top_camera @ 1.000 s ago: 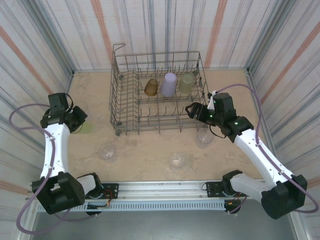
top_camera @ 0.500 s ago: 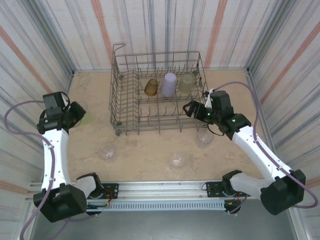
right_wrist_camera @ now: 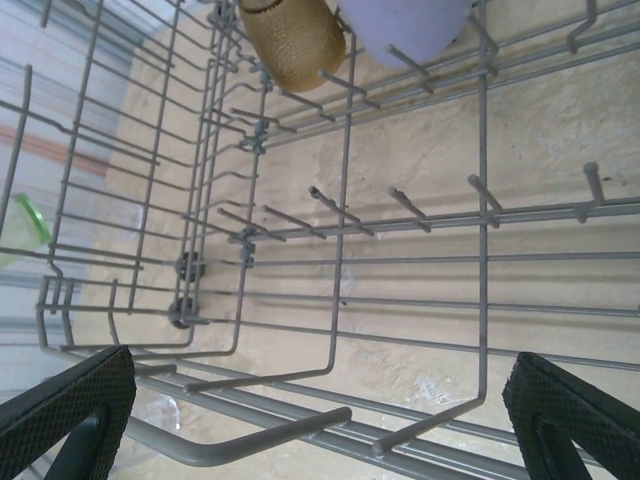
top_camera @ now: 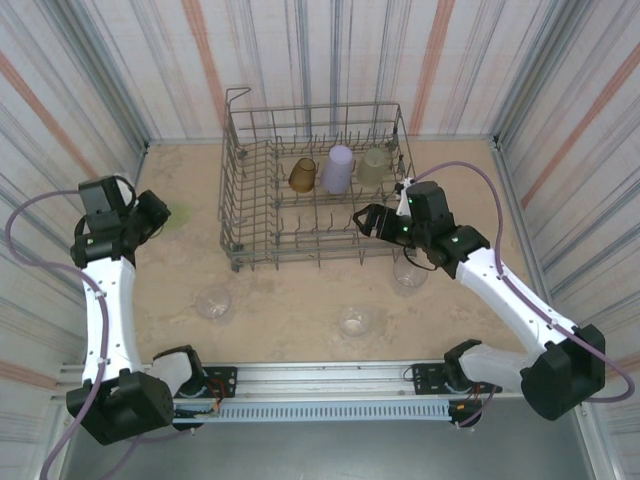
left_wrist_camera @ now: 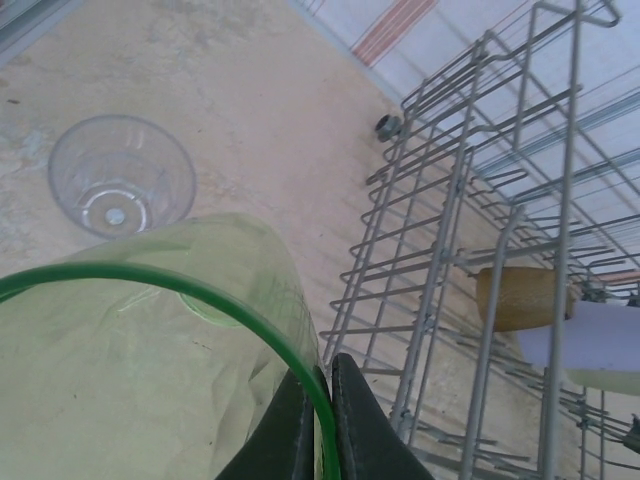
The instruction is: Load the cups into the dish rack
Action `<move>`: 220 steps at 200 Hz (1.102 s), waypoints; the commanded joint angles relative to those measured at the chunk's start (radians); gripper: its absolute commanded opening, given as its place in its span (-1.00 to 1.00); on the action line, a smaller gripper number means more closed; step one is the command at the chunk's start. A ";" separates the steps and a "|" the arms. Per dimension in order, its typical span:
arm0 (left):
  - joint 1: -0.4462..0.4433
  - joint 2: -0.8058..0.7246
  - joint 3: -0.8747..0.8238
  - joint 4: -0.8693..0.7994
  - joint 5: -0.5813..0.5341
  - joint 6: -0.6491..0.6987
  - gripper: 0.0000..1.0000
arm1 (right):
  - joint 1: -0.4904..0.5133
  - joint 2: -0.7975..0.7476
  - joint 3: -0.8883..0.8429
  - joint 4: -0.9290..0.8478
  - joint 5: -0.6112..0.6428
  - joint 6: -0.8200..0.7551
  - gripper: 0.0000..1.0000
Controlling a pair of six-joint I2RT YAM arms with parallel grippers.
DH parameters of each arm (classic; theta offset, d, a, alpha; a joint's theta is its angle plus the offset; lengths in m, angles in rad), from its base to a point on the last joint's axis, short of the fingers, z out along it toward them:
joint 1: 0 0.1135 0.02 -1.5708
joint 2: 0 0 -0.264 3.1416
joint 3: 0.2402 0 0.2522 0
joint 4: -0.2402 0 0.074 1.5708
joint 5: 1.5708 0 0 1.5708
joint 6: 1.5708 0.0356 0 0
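Overhead, looking down on a beige bench [top_camera: 300, 290] with a large grey wire dish rack [top_camera: 232, 205] toward its far side. Inside the rack, along its far row of tines, side by side: an amber-brown cup [top_camera: 302, 175], a lavender cup [top_camera: 337, 168] and a pale yellowish cup [top_camera: 373, 166]. Left of the rack and well apart from it: left fingers [left_wrist_camera: 305, 425] pressed tight together on the wall of a translucent green cup [left_wrist_camera: 150, 350], rim pinched between them, open mouth turned toward the wrist camera. Just beyond that cup, also left of the rack: a clear cup [left_wrist_camera: 122, 175] standing mouth-up on the bench. Above the rack's near right part: right fingers [top_camera: 362, 218] spread fully wide, gripping nothing, with tines and wire floor below them. On the bench in front of the rack, three more clear cups: one [top_camera: 213, 302] off the near left corner, one [top_camera: 355, 321] farther forward of the rack's right half, one [top_camera: 408, 270] just off the near right corner, beside the right arm.
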 commanded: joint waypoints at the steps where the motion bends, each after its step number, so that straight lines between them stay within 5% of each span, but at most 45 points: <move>1: 0.002 -0.016 0.044 0.092 0.059 -0.033 -1.00 | 0.015 0.005 0.024 0.014 0.008 0.019 0.98; 220: 0.001 -0.072 -0.165 0.668 0.358 -0.386 -1.00 | 0.044 0.039 0.048 0.116 -0.062 0.041 0.97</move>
